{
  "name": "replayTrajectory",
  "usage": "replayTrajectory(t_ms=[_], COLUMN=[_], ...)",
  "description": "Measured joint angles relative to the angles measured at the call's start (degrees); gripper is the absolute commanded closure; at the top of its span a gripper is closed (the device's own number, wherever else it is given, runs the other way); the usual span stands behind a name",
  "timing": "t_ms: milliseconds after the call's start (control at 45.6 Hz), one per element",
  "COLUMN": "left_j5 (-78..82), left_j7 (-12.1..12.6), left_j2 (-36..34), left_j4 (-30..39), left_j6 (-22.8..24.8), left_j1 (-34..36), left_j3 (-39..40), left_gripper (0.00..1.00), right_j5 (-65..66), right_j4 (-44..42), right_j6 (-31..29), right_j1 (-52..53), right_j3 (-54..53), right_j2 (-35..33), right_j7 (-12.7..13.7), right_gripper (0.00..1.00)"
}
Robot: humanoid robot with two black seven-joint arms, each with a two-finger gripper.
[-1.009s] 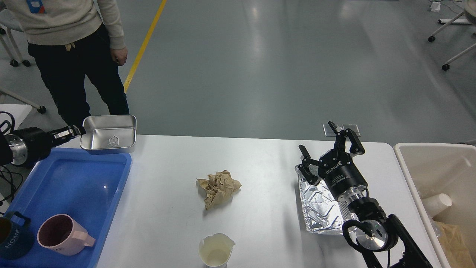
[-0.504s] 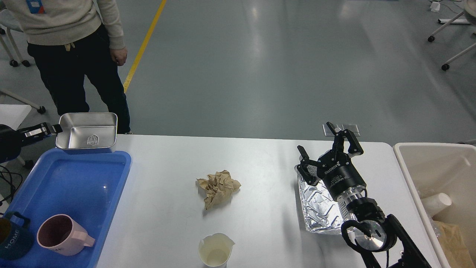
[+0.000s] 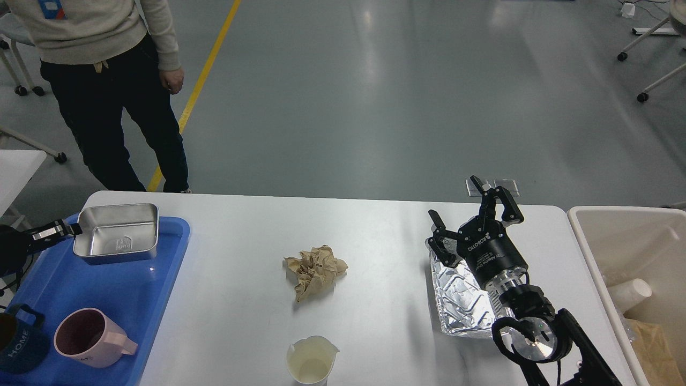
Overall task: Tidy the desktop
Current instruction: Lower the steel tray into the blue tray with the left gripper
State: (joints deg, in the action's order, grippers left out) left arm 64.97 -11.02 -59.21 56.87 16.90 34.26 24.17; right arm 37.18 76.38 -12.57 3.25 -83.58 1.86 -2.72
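Note:
The white desktop (image 3: 386, 225) spans the view. My left gripper (image 3: 75, 230) is shut on the left rim of a shiny metal box (image 3: 118, 240), which hangs low over the far end of the blue tray (image 3: 134, 289). My right gripper (image 3: 471, 214) stands open above the far edge of a crumpled aluminium foil tray (image 3: 461, 300) lying on the desktop. A crumpled brown paper ball (image 3: 315, 269) lies mid-table. A white paper cup (image 3: 311, 360) stands near the front edge.
The blue tray holds a pink mug (image 3: 88, 338) and a dark blue mug (image 3: 19, 340). A beige bin (image 3: 627, 252) with trash stands at the right. A person (image 3: 102, 64) stands beyond the table's far left corner.
My left gripper has carried the metal box left and down, from above the table's far left corner to low over the blue tray. The right arm has barely moved.

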Motion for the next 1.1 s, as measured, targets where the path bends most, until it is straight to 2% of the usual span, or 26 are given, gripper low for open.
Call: replayTrajectory(t_ms=[263,658,943,1031,1053,1097], left_j5=[0.11,0.75,0.14,0.08,0.07,0.06], left_j7=[-0.11,-0.48,-0.5,-0.5,-0.5,-0.5], left_j2=[4.2,9.18,12.04,13.06,13.26,13.61], left_j4=[-6.76,-13.29,-17.34,-17.52,-17.55,-17.57], left_j6=[0.01,-0.06,-0.37,-0.88,-1.13,-1.63], left_j1=[-0.93,-2.79,-2.69,-2.68,-2.67,-2.64], left_j3=[-0.51,-0.7,0.06,0.08,0.08,0.08], left_gripper=[1.0,1.0,0.95,0.88,0.83,0.68], right_j5=[0.0,0.73,0.88,0.88,0.89,0.89], right_j4=[0.0,-0.58,-0.86,-0.87,-0.88,-0.88], right_j6=[0.0,0.0,-0.01,-0.04,-0.06,-0.07], right_j1=[-0.24,-0.15,0.01,-0.07,-0.11,-0.14], right_j3=[0.0,0.0,0.0,0.0,0.0,0.0], right_j2=[-0.23,-0.11,-0.01,-0.06,-0.09,-0.12], right_j7=[0.0,0.0,0.0,0.0,0.0,0.0], right_gripper=[0.0,0.0,0.0,0.0,0.0,0.0])
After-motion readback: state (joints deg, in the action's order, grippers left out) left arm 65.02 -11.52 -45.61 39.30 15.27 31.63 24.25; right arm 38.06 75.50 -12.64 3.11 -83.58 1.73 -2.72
